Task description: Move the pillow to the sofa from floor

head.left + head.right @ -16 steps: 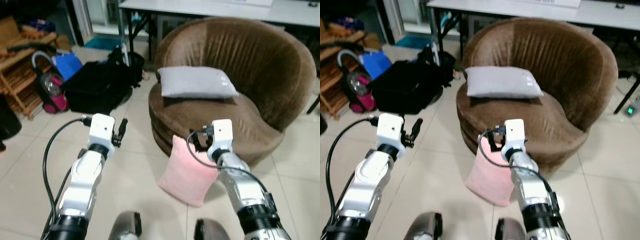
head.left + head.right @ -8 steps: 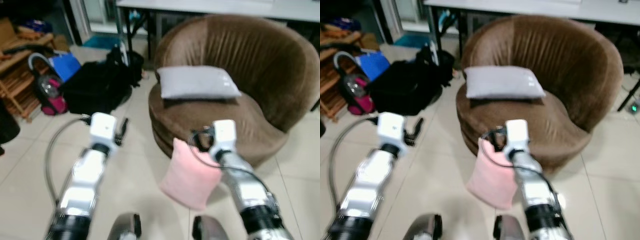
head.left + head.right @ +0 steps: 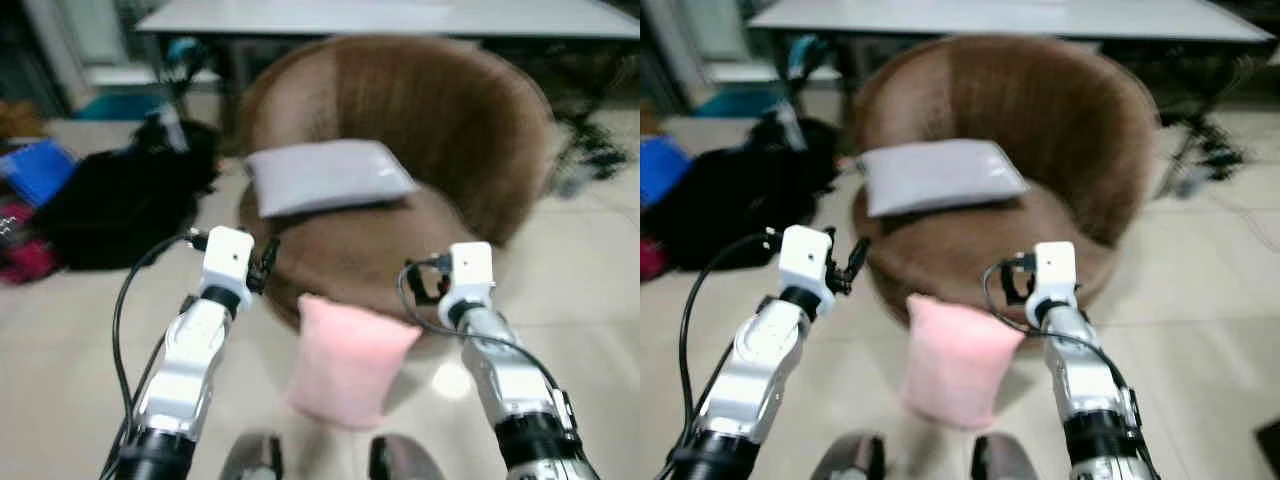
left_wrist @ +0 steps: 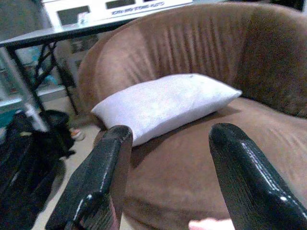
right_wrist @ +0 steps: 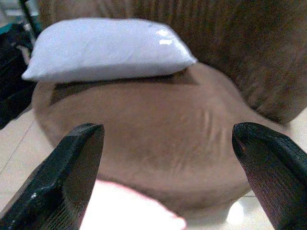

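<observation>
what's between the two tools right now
The pink pillow stands on the floor between the left tool and the right tool, against the brown sofa's front, seen in both eye views.

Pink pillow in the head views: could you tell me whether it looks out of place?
Yes. The pink pillow stands on the tiled floor, leaning against the front of the brown sofa between both open tools, while the grey pillow already lies properly on the seat.
</observation>
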Tool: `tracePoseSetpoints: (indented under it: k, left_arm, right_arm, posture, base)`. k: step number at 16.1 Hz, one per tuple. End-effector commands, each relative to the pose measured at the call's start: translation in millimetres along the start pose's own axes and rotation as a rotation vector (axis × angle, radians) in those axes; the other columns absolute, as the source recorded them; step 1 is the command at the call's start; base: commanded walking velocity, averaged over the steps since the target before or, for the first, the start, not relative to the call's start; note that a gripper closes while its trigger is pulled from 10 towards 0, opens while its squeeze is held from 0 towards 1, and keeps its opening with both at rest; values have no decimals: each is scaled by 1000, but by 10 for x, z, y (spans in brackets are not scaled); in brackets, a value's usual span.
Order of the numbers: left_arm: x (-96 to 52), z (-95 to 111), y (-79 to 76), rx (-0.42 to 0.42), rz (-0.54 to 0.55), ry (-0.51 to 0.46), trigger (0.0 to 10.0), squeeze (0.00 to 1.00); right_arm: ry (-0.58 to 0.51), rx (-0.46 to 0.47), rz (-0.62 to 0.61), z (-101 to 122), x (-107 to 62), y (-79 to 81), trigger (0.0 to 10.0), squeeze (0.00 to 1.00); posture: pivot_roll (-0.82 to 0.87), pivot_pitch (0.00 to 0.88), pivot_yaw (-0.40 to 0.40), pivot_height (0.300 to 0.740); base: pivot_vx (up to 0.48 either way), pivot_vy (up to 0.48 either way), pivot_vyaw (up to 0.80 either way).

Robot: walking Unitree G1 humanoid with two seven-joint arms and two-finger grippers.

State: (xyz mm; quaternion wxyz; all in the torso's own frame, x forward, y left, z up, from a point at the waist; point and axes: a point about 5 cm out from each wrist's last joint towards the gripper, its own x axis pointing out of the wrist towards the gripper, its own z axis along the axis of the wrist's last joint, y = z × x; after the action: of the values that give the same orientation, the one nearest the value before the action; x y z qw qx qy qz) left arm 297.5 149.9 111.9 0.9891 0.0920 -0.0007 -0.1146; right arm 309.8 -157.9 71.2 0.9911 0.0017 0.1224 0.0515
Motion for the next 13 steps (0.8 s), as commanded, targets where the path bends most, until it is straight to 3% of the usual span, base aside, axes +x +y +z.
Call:
tracePoseSetpoints:
  k: [1, 4, 12, 13]
  left_arm:
    - [-21, -7, 84, 4, 21, 5, 10000, 0]
    - [-25, -9, 81, 3, 20, 6, 10000, 0]
    - [-30, -13, 68, 2, 21, 8, 10000, 0]
    - [-30, -14, 66, 2, 20, 8, 10000, 0]
  right_arm:
    - [0, 20, 31, 12, 20, 109, 10000, 0]
    - [0, 18, 31, 6, 13, 109, 10000, 0]
    - [-9, -25, 58, 18, 4, 129, 10000, 0]
    - [-12, -47, 71, 24, 3, 145, 10000, 0]
  posture:
    - [23, 0, 11, 636]
    - [23, 0, 11, 636]
    - [22, 0, 9, 636]
    - [24, 0, 7, 636]
  base:
    - [307, 0, -681]
    - [310, 0, -677]
    - [311, 0, 0]
    - [307, 0, 800]
